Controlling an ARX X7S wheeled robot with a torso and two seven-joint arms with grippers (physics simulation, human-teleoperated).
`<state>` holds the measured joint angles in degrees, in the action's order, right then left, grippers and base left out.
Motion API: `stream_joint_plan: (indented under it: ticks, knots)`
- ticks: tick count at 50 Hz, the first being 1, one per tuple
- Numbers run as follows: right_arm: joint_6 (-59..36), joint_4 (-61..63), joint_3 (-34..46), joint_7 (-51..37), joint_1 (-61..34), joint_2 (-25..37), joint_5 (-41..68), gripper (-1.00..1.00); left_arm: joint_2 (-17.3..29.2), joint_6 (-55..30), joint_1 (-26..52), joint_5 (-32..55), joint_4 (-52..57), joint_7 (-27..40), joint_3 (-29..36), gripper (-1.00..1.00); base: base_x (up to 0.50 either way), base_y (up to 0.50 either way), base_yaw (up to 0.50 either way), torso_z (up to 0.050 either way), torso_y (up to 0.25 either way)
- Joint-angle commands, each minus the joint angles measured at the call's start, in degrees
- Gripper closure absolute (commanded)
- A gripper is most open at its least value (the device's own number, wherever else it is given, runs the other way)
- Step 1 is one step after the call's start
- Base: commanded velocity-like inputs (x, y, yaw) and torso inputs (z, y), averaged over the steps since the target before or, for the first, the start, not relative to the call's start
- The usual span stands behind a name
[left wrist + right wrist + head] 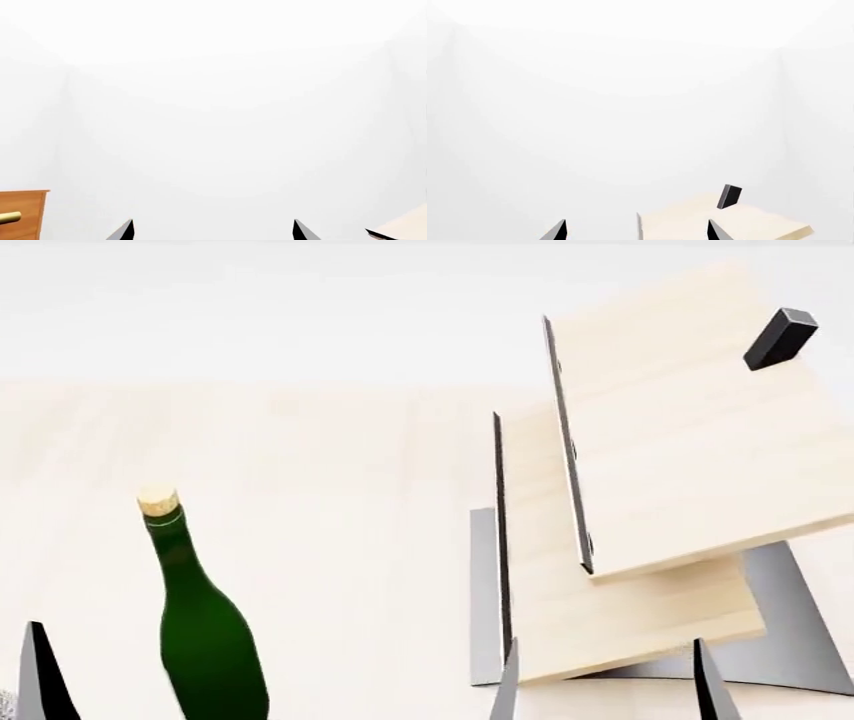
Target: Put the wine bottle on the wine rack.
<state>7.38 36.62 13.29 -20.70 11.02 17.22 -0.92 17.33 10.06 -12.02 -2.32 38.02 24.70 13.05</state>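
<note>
One wine bottle (200,630) upright, inside neither jaws, left of wine rack (641,510).

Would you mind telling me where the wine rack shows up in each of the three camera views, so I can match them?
Head view: the wine rack fills the right half, its two slanted panels on a grey base.
Right wrist view: a panel top shows at the lower edge.
Left wrist view: only a pale corner at the lower right edge, probably the rack.
Shared landmark: the black peg, also in the right wrist view.
</note>
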Motion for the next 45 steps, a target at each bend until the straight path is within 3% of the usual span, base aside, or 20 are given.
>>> stream_joint_plan:
  ticks: [1,27,37,45]
  knots:
    - [0.1,-0.1,0.3,-0.2,0.0,0.2,0.0,-1.0,0.2,0.0,0.1,0.1,-0.1,0.3,0.2,-1.0,0.0,-0.17,0.0,0.0,0.0]
    - [-0.1,-0.6,2.3,-0.6,-0.5,0.7,-3.0,-1.0,0.7,0.1,0.2,0.1,-0.2,0.9,0.6,-1.0,0.0,-0.1,0.0,0.0,0.0]
    - [-5.3,4.3,2.5,-0.3,-2.8,0.1,-3.6,-1.0,0.9,-0.6,0.3,-0.1,0.2,1.1,0.7,-1.0,0.0,0.0,0.0,0.0,0.0]
    - [-14.2,7.2,4.4,1.8,-12.4,-2.2,-4.3,-1.0,1.0,-0.4,0.5,0.0,-0.4,1.1,1.1,-1.0,0.0,0.0,0.0,0.0,0.0]
